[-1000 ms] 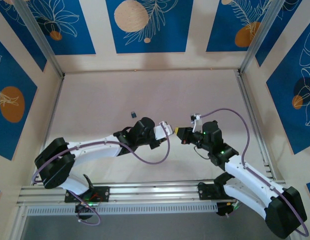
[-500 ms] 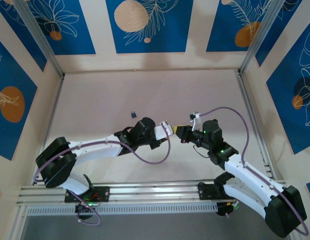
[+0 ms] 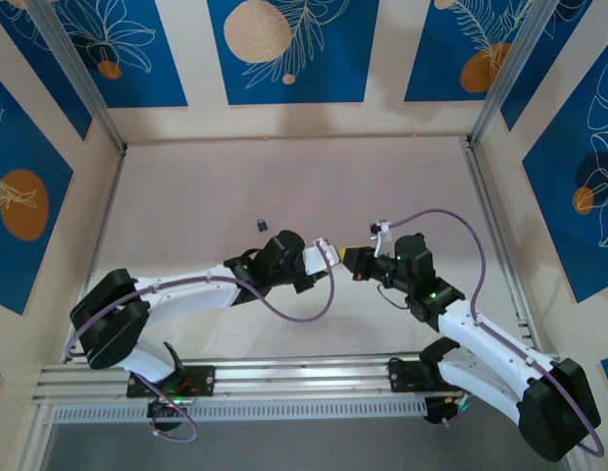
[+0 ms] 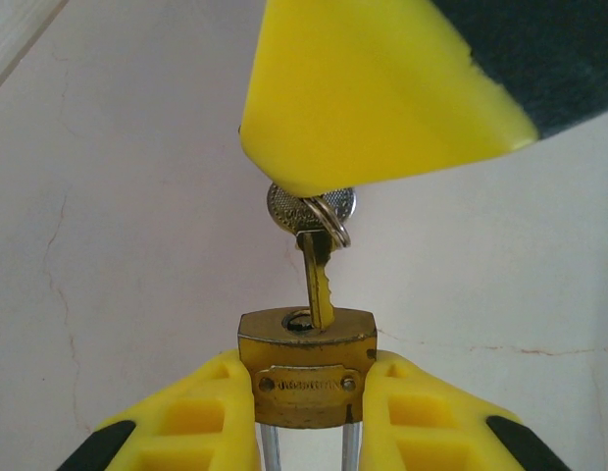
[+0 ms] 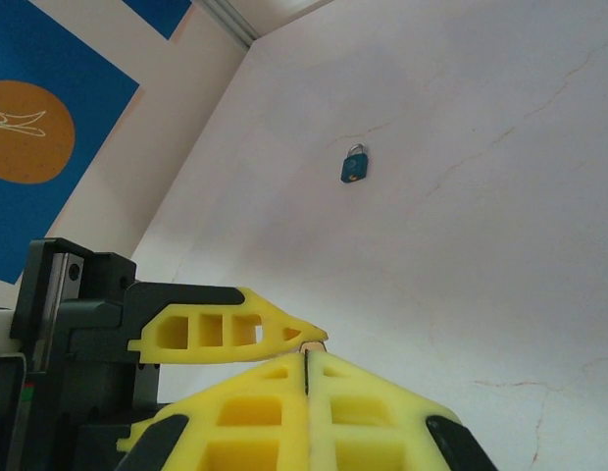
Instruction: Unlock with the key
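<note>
Key (image 4: 317, 273) at padlock (image 4: 306, 381) top, padlock within left tool (image 4: 306, 392), second padlock (image 5: 354, 165) seemingly farther back

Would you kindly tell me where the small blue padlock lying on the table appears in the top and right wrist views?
Top external: the small blue padlock lies left of centre on the pale table.
Right wrist: it sits right of centre in the upper half.
Shared landmark: the blue wall panel with the orange disc, to the padlock's left in both.

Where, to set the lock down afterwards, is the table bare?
Bare: the pale table beyond the small blue padlock, and its right side. Crowded: the middle, where left pincer grips the brass padlock and right pincer the metal key.
</note>
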You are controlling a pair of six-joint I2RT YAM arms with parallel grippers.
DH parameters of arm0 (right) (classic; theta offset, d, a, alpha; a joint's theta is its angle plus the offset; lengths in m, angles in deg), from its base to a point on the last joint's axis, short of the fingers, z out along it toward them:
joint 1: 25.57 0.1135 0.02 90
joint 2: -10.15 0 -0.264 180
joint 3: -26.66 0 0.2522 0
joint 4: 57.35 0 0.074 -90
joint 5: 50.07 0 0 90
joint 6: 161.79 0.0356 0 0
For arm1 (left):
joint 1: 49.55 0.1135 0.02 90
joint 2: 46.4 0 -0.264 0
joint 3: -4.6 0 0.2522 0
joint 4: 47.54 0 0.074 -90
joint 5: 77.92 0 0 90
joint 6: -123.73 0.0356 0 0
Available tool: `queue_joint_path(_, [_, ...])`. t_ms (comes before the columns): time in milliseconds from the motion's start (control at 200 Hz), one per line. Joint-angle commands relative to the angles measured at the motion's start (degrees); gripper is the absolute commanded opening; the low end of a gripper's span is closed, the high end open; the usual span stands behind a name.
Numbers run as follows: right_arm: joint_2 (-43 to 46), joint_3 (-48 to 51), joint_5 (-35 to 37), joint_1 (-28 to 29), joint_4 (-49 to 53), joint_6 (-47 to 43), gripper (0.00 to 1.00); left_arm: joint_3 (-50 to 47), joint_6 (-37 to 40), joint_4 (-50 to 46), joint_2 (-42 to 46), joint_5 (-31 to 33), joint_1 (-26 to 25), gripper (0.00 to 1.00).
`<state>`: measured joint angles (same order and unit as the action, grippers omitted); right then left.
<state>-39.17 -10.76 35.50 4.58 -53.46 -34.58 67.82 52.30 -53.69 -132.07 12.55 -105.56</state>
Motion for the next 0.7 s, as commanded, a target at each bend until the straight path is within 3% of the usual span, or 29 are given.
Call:
queue_joint_path(0, [-0.2,0.1,1.1,0.4,-1.3,0.1,0.0,1.6,0.2,1.1,0.4,-0.8,-0.6,0.16])
queue_joint_path(690, [-1.6,0.4,1.5,0.9,-2.6,1.0,0.0,1.5,-0.2,1.2,0.7,-1.1,-0.6,0.16])
